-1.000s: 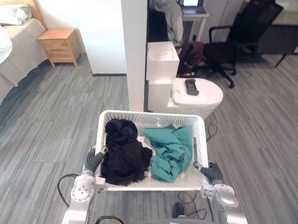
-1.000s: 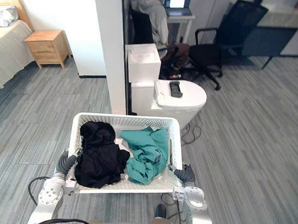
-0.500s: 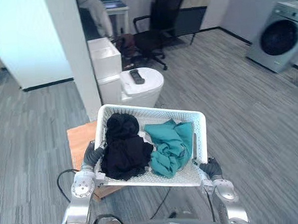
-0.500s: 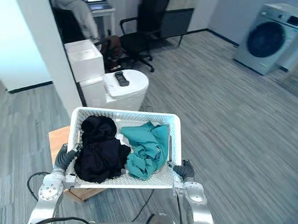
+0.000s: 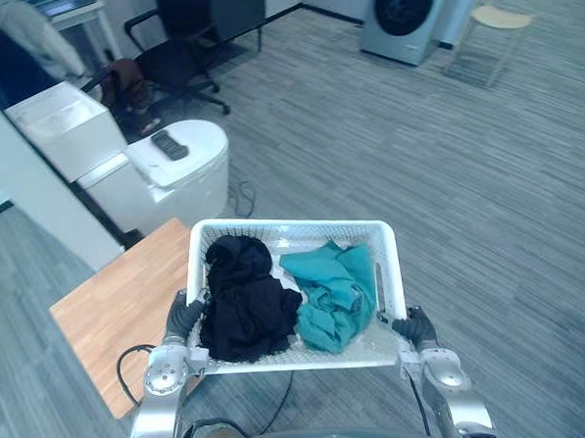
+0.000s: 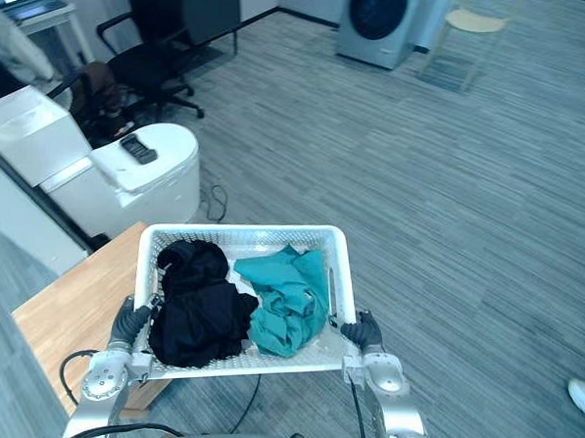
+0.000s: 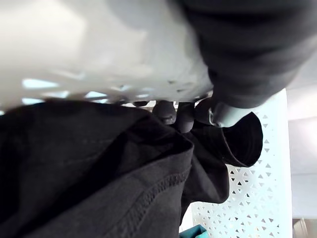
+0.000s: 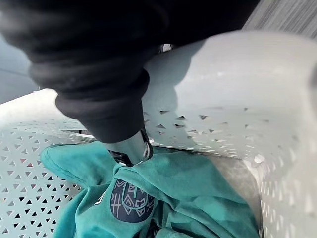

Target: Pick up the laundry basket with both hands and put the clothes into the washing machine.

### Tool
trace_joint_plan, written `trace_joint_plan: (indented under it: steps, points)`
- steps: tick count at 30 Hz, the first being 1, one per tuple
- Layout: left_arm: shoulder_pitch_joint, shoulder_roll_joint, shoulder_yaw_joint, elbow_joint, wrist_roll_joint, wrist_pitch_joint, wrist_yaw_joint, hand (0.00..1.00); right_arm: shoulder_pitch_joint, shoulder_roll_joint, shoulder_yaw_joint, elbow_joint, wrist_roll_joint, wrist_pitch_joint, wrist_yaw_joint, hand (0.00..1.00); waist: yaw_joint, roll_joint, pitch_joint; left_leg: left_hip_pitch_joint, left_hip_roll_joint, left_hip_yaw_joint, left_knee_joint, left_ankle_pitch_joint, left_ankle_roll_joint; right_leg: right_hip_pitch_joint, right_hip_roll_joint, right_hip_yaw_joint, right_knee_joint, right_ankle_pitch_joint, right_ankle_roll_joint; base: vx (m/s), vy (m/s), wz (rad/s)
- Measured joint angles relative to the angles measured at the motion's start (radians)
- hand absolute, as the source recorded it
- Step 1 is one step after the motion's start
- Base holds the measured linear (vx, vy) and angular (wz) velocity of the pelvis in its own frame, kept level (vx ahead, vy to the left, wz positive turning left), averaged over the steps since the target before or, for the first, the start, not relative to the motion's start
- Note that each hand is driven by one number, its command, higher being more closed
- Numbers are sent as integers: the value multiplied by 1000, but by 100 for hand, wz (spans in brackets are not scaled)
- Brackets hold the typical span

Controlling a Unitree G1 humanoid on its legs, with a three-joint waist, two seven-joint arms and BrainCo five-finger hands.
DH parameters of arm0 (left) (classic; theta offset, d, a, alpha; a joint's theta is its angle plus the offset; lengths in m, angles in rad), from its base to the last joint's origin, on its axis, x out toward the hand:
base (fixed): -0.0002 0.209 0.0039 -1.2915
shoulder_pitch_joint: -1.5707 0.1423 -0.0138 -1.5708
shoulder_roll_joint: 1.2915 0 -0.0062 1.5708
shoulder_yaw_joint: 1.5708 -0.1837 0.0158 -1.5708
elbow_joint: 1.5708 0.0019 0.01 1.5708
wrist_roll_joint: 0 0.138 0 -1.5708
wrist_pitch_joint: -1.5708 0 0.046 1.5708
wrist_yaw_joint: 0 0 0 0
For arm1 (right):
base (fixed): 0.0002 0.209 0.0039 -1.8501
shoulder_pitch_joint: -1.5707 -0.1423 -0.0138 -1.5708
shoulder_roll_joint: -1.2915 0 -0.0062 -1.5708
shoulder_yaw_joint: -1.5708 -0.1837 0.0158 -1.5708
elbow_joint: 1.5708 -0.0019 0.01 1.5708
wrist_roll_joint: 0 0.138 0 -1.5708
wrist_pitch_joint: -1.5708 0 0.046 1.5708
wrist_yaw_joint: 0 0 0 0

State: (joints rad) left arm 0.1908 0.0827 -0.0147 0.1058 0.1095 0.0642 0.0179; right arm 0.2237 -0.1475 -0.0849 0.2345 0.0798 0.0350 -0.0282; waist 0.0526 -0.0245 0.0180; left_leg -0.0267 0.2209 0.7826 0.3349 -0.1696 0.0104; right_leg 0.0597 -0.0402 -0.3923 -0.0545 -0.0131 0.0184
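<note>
Left hand (image 5: 185, 316), right hand (image 5: 413, 325) curled fingers over opposite rims of white perforated plastic laundry basket (image 5: 293, 233), kept level so black garment (image 5: 243, 302), teal garment (image 5: 331, 297) wouldn't spill.

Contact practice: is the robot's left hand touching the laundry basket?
Touching. In the left wrist view the left hand hooks its fingers over the rim of the laundry basket.

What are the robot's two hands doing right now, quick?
Left hand: closed on the left side of the white laundry basket.
Right hand: closed on the basket's right side.
</note>
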Motion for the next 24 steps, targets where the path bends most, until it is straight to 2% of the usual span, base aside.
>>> trace_joint_plan:
  steps: [1,2,3,4,5,6,7,8,9,10,11,12,13,14,15,16,18,19,20,22,23,24]
  points:
    - [0,1,-7,10,0,0,-1,100,28,18,-17,-23,0,1,-1,100,-6,7,7,9,42,20,57,-22,-10,7,19,31,0,3,-4,-62,-29,-91]
    - [0,2,-8,23,0,0,-4,100,46,28,-23,-28,0,1,-2,100,-8,13,12,14,97,36,144,-39,-12,16,41,72,1,-1,-14,-62,-32,-97]
    - [1,4,-8,28,0,0,-4,100,50,33,-23,-28,0,3,-2,100,-10,15,17,13,128,43,198,-42,-6,19,51,95,3,-3,-21,-56,-46,-111]
    - [1,5,-8,29,-5,0,-4,100,50,35,-26,-32,0,4,-3,100,-10,32,40,9,208,35,331,-39,10,31,80,144,13,-10,-36,-87,-57,-98]
    - [2,3,-8,29,-11,-1,-5,100,49,34,-30,-35,0,4,-3,100,-10,43,52,-3,248,11,406,-30,54,35,97,170,21,-23,-55,-150,-57,-128]
    - [5,-7,-3,29,-19,-1,-4,100,51,37,-40,-50,0,4,-3,100,-10,64,72,-57,295,-98,526,22,156,29,122,221,44,-35,-71,-176,-19,-135]
    - [23,-15,12,27,-27,-4,-4,100,53,39,-43,-66,0,4,-4,100,-10,59,79,-150,261,-275,595,61,150,6,128,279,70,-50,-80,-108,17,-135]
    - [32,-24,15,24,-29,-7,-3,100,50,37,-46,-70,0,4,-5,100,-11,62,79,-182,209,-370,593,29,95,-10,127,308,84,-54,-86,-22,47,-138]
    - [39,-46,18,23,-30,-9,1,100,42,32,-57,-77,1,4,-6,100,-6,66,82,-234,95,-514,551,-29,9,-40,120,362,95,-57,-94,55,84,-133]
    - [39,-57,20,23,-30,-9,1,100,38,25,-61,-79,2,4,-6,100,-2,66,84,-269,10,-595,460,-71,-20,-59,111,407,91,-52,-102,45,70,-127]
    - [39,-57,20,23,-30,-9,0,100,39,23,-60,-79,3,4,-5,100,0,66,87,-278,-15,-607,405,-81,-26,-61,107,419,84,-48,-108,118,99,-106]
    - [39,-55,21,23,-30,-9,0,100,40,25,-59,-78,3,4,-5,100,0,66,92,-296,-47,-620,285,-77,-39,-60,95,424,75,-48,-109,151,93,-83]
    - [40,-57,22,23,-30,-9,0,100,40,25,-59,-78,4,4,-5,100,-3,65,94,-308,-73,-639,162,-54,-70,-58,84,433,78,-49,-106,187,117,-74]
    - [39,-59,22,23,-30,-9,0,100,41,22,-60,-78,5,4,-5,100,-3,66,95,-307,-87,-659,98,-33,-91,-57,80,437,79,-55,-96,176,134,-67]
    - [39,-68,21,23,-30,-9,2,100,42,16,-61,-78,5,3,-5,100,-3,78,92,-304,-101,-704,11,3,-107,-55,82,456,98,-73,-67,217,183,-76]
    - [40,-73,22,23,-30,-9,8,100,40,15,-61,-78,6,3,-5,100,4,92,92,-305,-102,-728,34,31,-73,-55,89,485,149,-115,-44,247,213,-80]
    - [48,-70,23,17,-30,-10,21,100,39,21,-51,-78,6,2,-5,100,11,94,84,-290,-118,-714,76,54,-29,-73,80,523,248,-191,-23,371,270,-61]
    - [55,-49,28,0,-31,-10,23,100,44,37,-45,-65,13,-4,-5,100,-9,46,64,-285,-162,-692,96,10,-4,-103,36,525,352,-257,7,440,266,-32]
    - [55,-39,29,-16,-31,-10,23,100,37,59,-46,-54,32,-8,-5,100,-8,22,67,-274,-181,-671,98,-13,8,-161,15,509,486,-281,43,360,196,-23]
    - [55,-30,33,-21,-31,-12,25,100,30,76,-49,-49,38,-10,-5,100,-4,3,79,-234,-205,-645,98,-42,17,-261,-12,503,736,-270,126,353,166,-16]
    - [59,-11,30,-23,-31,-11,25,100,27,94,-49,-12,40,-11,-5,100,-17,4,106,-146,-221,-642,100,-77,53,-320,-42,483,976,-176,249,453,161,9]
    - [60,-4,29,-26,-31,-11,26,100,28,101,-50,1,41,-11,-5,100,-18,5,115,-115,-222,-644,100,-93,58,-332,-46,468,1041,-169,239,409,93,13]
